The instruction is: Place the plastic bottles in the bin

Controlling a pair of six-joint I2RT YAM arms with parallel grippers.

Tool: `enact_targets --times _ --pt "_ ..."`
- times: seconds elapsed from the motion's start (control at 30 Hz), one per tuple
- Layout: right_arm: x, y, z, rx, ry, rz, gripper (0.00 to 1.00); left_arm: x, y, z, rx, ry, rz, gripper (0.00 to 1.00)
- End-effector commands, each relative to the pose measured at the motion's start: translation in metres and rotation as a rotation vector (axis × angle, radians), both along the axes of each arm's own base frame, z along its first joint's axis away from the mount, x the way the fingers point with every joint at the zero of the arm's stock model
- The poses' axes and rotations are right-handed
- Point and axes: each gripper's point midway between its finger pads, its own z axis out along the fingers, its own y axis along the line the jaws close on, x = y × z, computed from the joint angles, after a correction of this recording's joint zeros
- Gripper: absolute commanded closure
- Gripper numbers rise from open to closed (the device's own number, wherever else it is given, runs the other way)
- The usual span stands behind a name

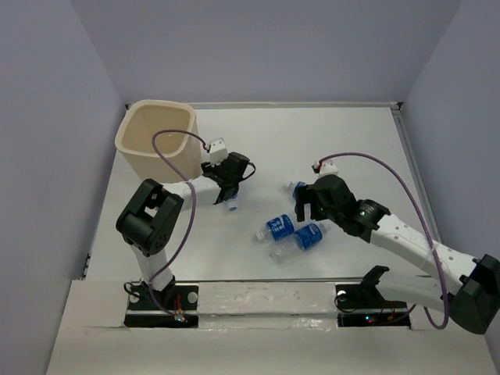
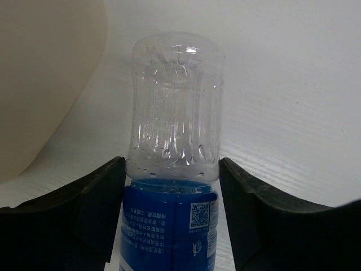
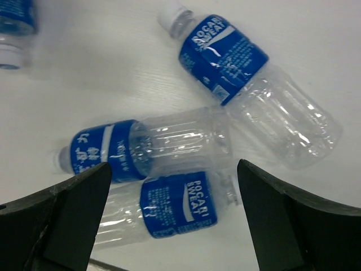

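One bin (image 1: 129, 144), two arms (image 1: 148, 219), two purple cables (image 1: 367, 155); plastic bottles (image 3: 237, 68): four in the right wrist view, one in the left, total unclear

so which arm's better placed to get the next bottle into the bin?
Left. The left gripper is closed on a bottle, close to the bin. The right gripper hangs open over loose bottles lying on the table, farther from the bin.
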Motion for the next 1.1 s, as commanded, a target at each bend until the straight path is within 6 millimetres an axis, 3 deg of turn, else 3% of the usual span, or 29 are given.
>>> enact_targets --times 0.0,0.07,0.13,0.17,0.23,0.3,0.4,0.47,0.5,0.6,0.73,0.77,0.87,0.9,0.97,1.0,1.07 --pt "0.030 -0.024 -0.001 -0.162 0.024 -0.061 0.01 0.015 -0.009 0.023 -0.015 -0.078 -0.017 0.39" --pt "0.049 -0.032 0.003 -0.195 0.040 -0.072 0.00 0.013 -0.009 0.018 -0.012 -0.068 -0.031 0.45" --pt "0.063 -0.040 -0.007 -0.284 0.074 -0.069 0.00 0.012 -0.012 0.017 -0.025 -0.069 -0.045 0.49" --pt "0.073 -0.038 -0.001 -0.283 0.067 -0.064 0.00 0.012 -0.013 0.018 -0.032 -0.072 -0.050 0.52" --pt "0.084 -0.038 -0.011 -0.331 0.104 -0.015 0.00 0.009 -0.015 0.014 -0.046 -0.065 -0.069 0.57" --pt "0.094 -0.027 -0.008 -0.345 0.100 0.053 0.00 0.006 -0.017 0.009 -0.054 -0.054 -0.083 0.59" --pt "0.100 -0.008 -0.027 -0.368 0.168 0.185 0.00 0.001 -0.020 0.003 -0.076 -0.042 -0.107 0.62" --pt "0.103 -0.006 -0.027 -0.385 0.177 0.234 0.00 -0.001 -0.022 0.006 -0.090 -0.047 -0.119 0.63" --pt "0.099 -0.001 -0.041 -0.386 0.223 0.283 0.00 -0.001 -0.023 0.014 -0.108 -0.062 -0.126 0.63" --pt "0.100 -0.003 -0.056 -0.443 0.266 0.331 0.00 -0.002 -0.026 0.031 -0.140 -0.098 -0.142 0.63" --pt "0.112 -0.010 -0.075 -0.468 0.308 0.329 0.00 -0.004 -0.040 0.093 -0.249 -0.212 -0.200 0.63" --pt "0.116 -0.009 -0.076 -0.472 0.303 0.330 0.01 -0.005 -0.046 0.118 -0.291 -0.257 -0.221 0.63" --pt "0.124 -0.008 -0.083 -0.474 0.311 0.333 0.05 -0.008 -0.058 0.156 -0.350 -0.321 -0.266 0.63" --pt "0.128 -0.012 -0.083 -0.478 0.312 0.324 0.07 -0.010 -0.060 0.186 -0.384 -0.375 -0.285 0.63" --pt "0.131 -0.015 -0.087 -0.480 0.319 0.319 0.15 -0.014 -0.062 0.217 -0.416 -0.432 -0.304 0.63" --pt "0.133 -0.015 -0.090 -0.486 0.317 0.320 0.16 -0.017 -0.057 0.248 -0.436 -0.496 -0.300 0.63" --pt "0.139 -0.022 -0.090 -0.504 0.301 0.291 0.20 -0.019 -0.049 0.280 -0.459 -0.567 -0.288 0.63"
